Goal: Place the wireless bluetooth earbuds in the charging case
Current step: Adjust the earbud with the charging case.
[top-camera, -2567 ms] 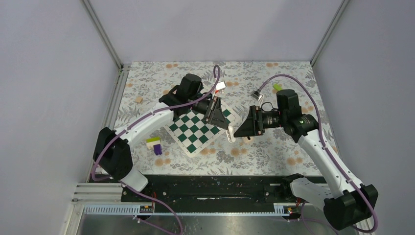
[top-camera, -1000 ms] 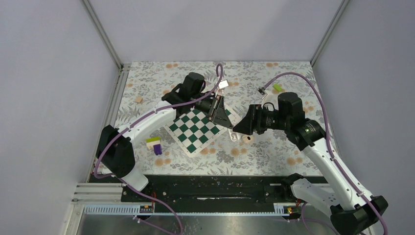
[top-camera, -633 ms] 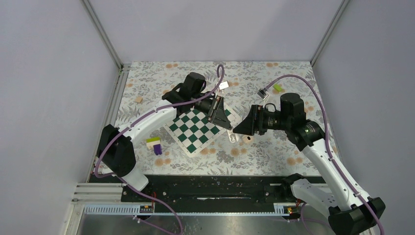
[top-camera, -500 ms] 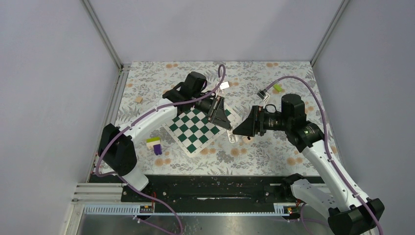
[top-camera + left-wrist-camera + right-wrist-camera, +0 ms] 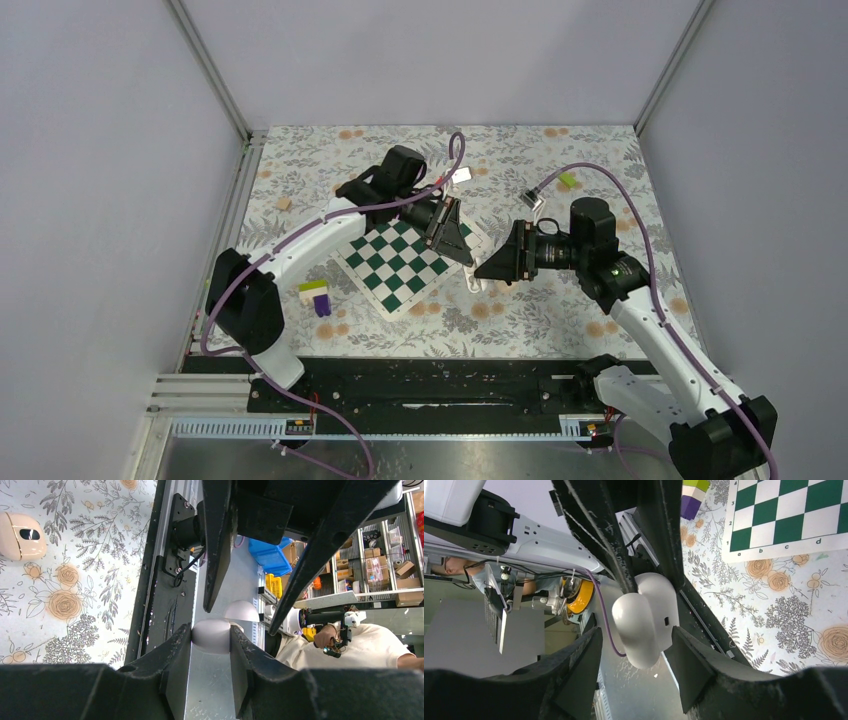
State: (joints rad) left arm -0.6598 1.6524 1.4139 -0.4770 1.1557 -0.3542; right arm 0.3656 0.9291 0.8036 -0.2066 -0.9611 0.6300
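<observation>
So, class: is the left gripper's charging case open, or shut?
Open. The white charging case is pinched in the left gripper; the beige one lies apart on the cloth.

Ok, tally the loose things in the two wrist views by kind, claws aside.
white charging case: 1
beige charging case: 1
chessboard mat: 1
purple-and-green block: 1
total: 4

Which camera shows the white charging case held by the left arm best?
The right wrist view: the open case fills the middle, large, its small dark slot visible. The left wrist view shows only its rounded end pinched between the left fingers. In the top view it is a small white shape between the grippers.
</observation>
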